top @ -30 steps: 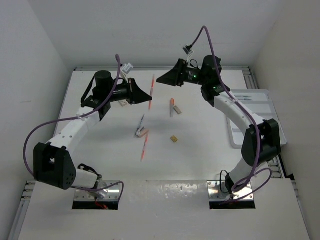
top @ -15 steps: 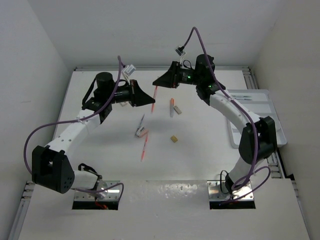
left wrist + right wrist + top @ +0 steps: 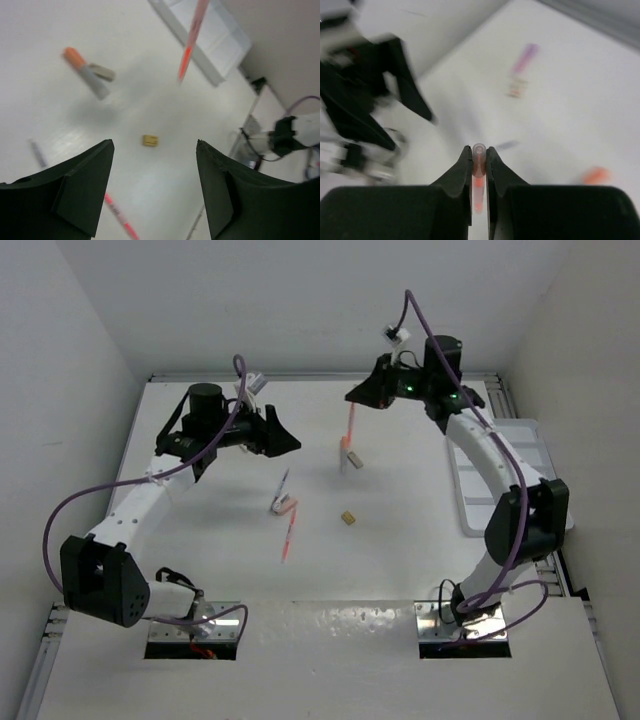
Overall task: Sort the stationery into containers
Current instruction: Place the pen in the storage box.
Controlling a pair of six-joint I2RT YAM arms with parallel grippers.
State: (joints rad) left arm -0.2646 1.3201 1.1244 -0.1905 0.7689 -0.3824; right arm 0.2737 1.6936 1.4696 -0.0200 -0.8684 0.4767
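An orange-red pen (image 3: 350, 426) hangs upright above the table, and my right gripper (image 3: 354, 400) is shut on its top end. In the right wrist view the pen (image 3: 479, 151) sits pinched between the fingers of the right gripper (image 3: 479, 156). My left gripper (image 3: 288, 441) stands open and empty to the left of it; its wrist view shows the left gripper (image 3: 154, 150) with wide jaws and the hanging pen (image 3: 191, 40) ahead. The white tray (image 3: 478, 502) lies at the right.
On the table lie an orange-capped grey pen (image 3: 344, 453) with a grey-white block (image 3: 356, 461), a tan block (image 3: 348, 518), a purple-grey pen (image 3: 283, 483), a pink block (image 3: 287, 506) and another orange-red pen (image 3: 289, 536).
The left gripper opened and let go of the orange-red pen. The right gripper shut on the pen's top and carried it to the right.
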